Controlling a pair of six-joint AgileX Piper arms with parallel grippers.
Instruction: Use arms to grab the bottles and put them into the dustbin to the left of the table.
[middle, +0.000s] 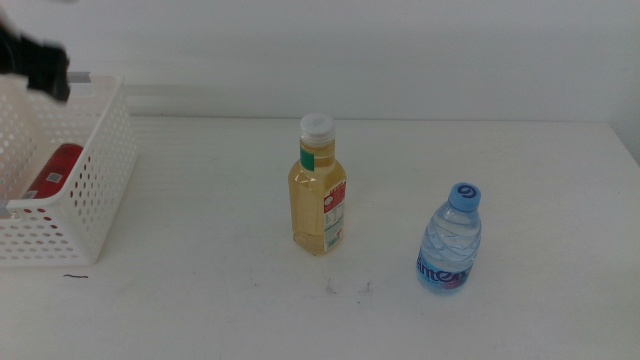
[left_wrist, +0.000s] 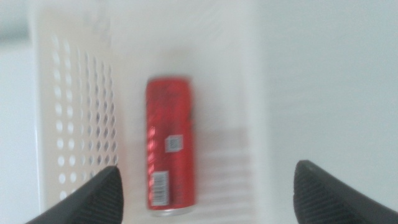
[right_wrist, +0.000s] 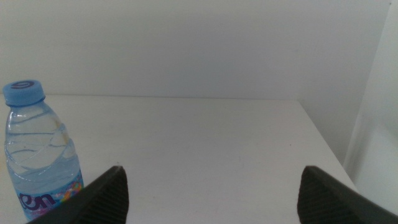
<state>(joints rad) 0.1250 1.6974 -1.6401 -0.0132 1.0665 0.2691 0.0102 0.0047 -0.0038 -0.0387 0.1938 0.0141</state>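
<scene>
A slim red can (left_wrist: 170, 145) lies on its side inside the white perforated dustbin (middle: 105, 170) at the table's left edge; the can (middle: 55, 170) shows through the bin's wall. My left gripper (left_wrist: 208, 190) hangs open above the bin with nothing between its jaws; the dark arm (middle: 35, 62) shows at the upper left. The yellow-liquid bottle (middle: 318, 187) with a white cap stands upright mid-table. The small blue-capped water bottle (middle: 451, 240) stands upright to its right. My right gripper (right_wrist: 211, 193) is open, low beside the water bottle (right_wrist: 38, 152), and empty.
The white table (middle: 520, 180) has small dark scuff marks (middle: 345, 288) in front of the yellow bottle and one (middle: 75, 276) near the bin. A white wall rises behind the table's far edge.
</scene>
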